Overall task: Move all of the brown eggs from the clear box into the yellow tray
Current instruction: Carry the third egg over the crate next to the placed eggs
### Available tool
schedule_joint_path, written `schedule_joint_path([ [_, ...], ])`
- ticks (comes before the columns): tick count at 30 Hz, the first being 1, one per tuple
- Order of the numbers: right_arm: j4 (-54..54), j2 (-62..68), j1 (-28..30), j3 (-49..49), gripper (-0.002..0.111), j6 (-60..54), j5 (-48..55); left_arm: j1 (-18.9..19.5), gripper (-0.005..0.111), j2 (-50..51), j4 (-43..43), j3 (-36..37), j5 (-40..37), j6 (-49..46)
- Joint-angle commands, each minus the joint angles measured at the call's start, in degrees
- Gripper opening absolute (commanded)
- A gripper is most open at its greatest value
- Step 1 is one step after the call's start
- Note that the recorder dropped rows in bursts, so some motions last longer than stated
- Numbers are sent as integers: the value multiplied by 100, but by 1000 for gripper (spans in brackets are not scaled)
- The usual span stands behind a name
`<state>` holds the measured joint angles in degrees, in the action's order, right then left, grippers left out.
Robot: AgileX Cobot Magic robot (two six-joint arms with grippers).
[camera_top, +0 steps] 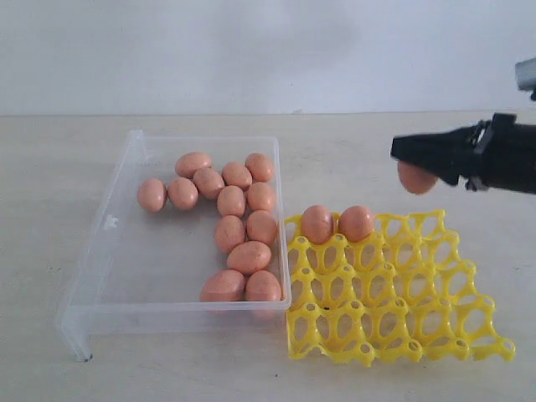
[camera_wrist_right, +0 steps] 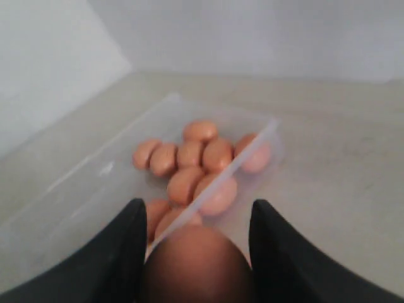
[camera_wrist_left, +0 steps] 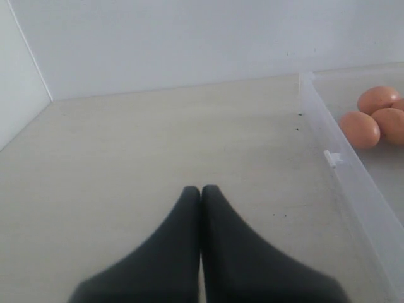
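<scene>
The right gripper [camera_top: 414, 151] came in level from the right edge of the exterior view, pointing left. Its black jaws were spread partway and clamped on one brown egg [camera_top: 416, 178], held in the air near the far right part of the yellow tray [camera_top: 402, 335]. Two eggs [camera_top: 316, 224] sat side by side in the tray's far row, in the cups nearest the clear box [camera_top: 100, 251]. Thirteen more eggs [camera_top: 231, 201] lay loose in the box, bunched toward the tray side. The left gripper [camera_wrist_left: 201, 189] was well above the table [camera_wrist_left: 126, 158] just outside the box's tabbed wall, jaws pressed together on nothing.
</scene>
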<state>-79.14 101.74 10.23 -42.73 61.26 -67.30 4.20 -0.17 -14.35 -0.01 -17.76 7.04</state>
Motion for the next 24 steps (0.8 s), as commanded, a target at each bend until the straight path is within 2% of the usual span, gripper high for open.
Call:
schedule_joint_path([
  [1, -575, 86, -265, -16, 0, -44, 675, -19, -4, 17, -10, 1, 25, 21],
  [4, -352, 170, -479, -16, 0, -715, 1201, -19, -4, 17, -10, 1, 25, 21],
  [8, -85, 325, -572, -16, 0, -999, 1429, -19, -4, 17, -10, 1, 25, 21],
  [13, 793, 515, -572, -16, 0, -1633, 1433, -19, -4, 17, -10, 1, 25, 21],
  [24, 1505, 1082, -617, -157, 0, -2331, 1234, -19, -4, 17, -10, 1, 25, 21],
])
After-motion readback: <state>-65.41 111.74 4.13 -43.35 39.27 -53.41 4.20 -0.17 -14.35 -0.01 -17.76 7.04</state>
